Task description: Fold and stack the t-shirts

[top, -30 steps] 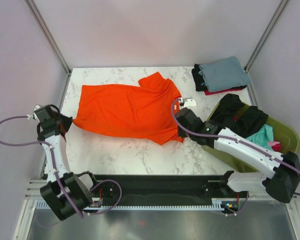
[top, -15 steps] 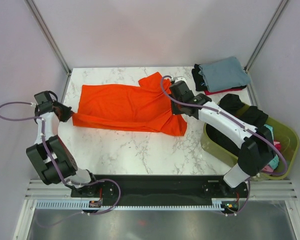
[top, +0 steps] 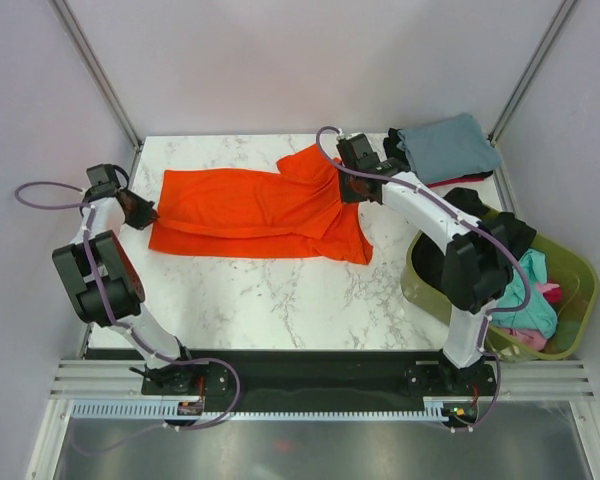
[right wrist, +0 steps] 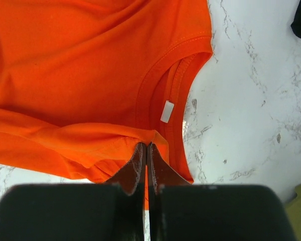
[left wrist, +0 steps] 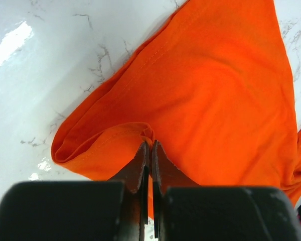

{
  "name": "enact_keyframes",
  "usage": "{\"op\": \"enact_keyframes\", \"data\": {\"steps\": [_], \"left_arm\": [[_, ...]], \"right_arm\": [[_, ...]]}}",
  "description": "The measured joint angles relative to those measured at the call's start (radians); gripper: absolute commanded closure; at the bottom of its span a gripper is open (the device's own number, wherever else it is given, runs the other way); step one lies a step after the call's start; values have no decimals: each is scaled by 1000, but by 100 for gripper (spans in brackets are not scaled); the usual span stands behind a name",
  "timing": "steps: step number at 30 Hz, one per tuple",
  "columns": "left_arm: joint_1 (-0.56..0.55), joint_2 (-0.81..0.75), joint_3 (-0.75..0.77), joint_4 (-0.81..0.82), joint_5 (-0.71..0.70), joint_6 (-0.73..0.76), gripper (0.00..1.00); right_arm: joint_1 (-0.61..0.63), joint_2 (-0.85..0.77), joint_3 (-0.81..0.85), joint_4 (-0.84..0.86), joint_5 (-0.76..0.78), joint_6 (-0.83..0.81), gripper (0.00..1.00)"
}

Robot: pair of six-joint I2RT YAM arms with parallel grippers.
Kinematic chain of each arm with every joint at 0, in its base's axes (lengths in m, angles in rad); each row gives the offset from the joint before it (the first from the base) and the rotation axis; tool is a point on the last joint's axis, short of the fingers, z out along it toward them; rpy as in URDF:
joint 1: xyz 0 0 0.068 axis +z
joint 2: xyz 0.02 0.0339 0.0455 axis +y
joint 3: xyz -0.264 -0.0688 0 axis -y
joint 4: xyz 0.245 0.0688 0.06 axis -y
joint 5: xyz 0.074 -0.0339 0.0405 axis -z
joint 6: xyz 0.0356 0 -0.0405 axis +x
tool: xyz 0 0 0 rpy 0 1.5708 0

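Cloth of the orange t-shirt lies stretched across the tabletop's far half, its left-edge end pinched tight in the left gripper, a fold by the collar pinched in the right gripper.

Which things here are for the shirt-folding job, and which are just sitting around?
For the job: orange t-shirt, folded shirt stack, loose shirts in the basket, left end effector and right end effector, both shut on the orange t-shirt.

Just lying about: green basket, marble table, purple cables.
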Motion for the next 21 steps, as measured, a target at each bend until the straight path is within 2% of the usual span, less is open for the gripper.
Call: {"op": "enact_keyframes", "data": {"steps": [1,3,4,5,6,7,8,9,11,13,15,17,21], "left_arm": [[-4,21,18,-10,-2,3,95],[-8,62,58,-26,-2,9,85],[-9,94,93,-46,2,16,79],[-10,125,128,-56,3,24,69],[-11,151,163,-74,9,31,65],[-13,188,219,-109,13,45,60],[-16,232,287,-140,15,57,49],[-18,264,346,-167,16,71,46],[-22,297,429,-213,15,88,35],[-29,292,466,-250,12,105,32],[-32,263,467,-272,4,117,32],[-32,214,432,-280,-7,123,35],[-32,29,219,-242,-3,127,36]], "right_arm": [[-5,18,11,-3,-4,-2,92],[-14,67,58,-17,-14,-5,84],[-22,100,88,-22,-18,-8,65],[-31,133,126,-32,-24,-5,58],[-42,177,174,-45,-26,-10,44],[-54,221,232,-57,-30,-11,36],[-68,271,300,-72,-31,-18,30],[-84,317,361,-72,-34,-22,25],[-116,399,492,-103,-37,-32,23],[-141,444,576,-118,-36,-34,23],[-164,438,586,-135,-35,-32,23],[-179,368,479,-92,-50,-19,22],[-150,72,24,1,-118,36,21]]}}
